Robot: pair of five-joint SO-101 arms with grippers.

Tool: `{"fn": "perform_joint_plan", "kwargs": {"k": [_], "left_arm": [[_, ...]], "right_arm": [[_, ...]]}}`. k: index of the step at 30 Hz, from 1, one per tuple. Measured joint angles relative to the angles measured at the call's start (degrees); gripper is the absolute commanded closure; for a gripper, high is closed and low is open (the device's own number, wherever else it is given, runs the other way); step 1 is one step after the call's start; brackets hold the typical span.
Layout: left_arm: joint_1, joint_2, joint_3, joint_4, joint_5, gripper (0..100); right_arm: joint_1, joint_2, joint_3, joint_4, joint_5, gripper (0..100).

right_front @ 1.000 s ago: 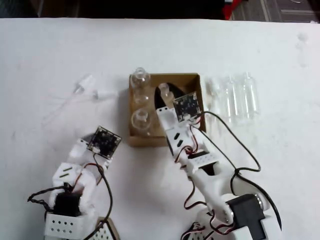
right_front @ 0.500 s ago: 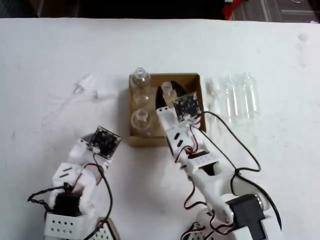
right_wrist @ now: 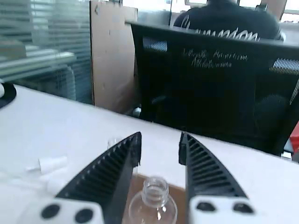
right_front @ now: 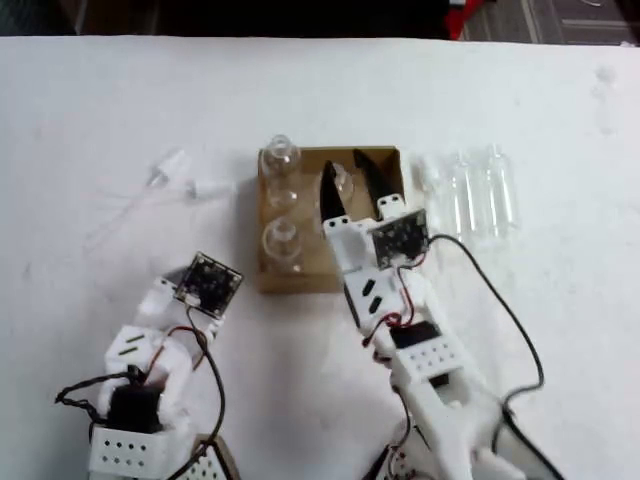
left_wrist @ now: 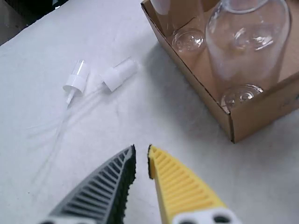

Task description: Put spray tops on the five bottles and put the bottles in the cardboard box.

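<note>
The cardboard box (right_front: 385, 158) sits mid-table with three clear uncapped bottles standing in it. My right gripper (right_front: 352, 185) is open over the box, its jaws either side of one bottle (right_front: 341, 181), whose bare threaded neck (right_wrist: 155, 188) shows just below the right gripper (right_wrist: 160, 140). The other two bottles (right_front: 281, 155) (right_front: 282, 240) stand along the box's left side. More clear bottles (right_front: 472, 195) lie on the table to the right of the box. Two white spray tops (right_front: 175, 168) (left_wrist: 119, 73) lie left of the box. My left gripper (left_wrist: 141, 156) is shut and holds nothing, above bare table near the box corner (left_wrist: 233, 130).
The left arm (right_front: 208, 282) rests near the table's front left. Thin dip tubes (left_wrist: 60, 126) trail from the spray tops across the white table. A black office chair stands beyond the far edge.
The right gripper, earlier closed around a bottle's neck in the box, has opened wide and the arm has shifted right and back. The bottle stays standing. The left arm has not moved.
</note>
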Motion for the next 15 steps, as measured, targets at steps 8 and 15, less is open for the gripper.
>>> {"fn": "perform_joint_plan", "kwargs": {"k": [8, 15], "left_arm": [[0.0, 0.0, 0.0, 0.0, 0.0, 94], [0.0, 0.0, 0.0, 0.0, 0.0, 95]], "right_arm": [[0.0, -12.3, 1.8, 16.3, 0.0, 88.5], [0.0, -13.2, 3.9, 11.7, 0.0, 88.5]]}}
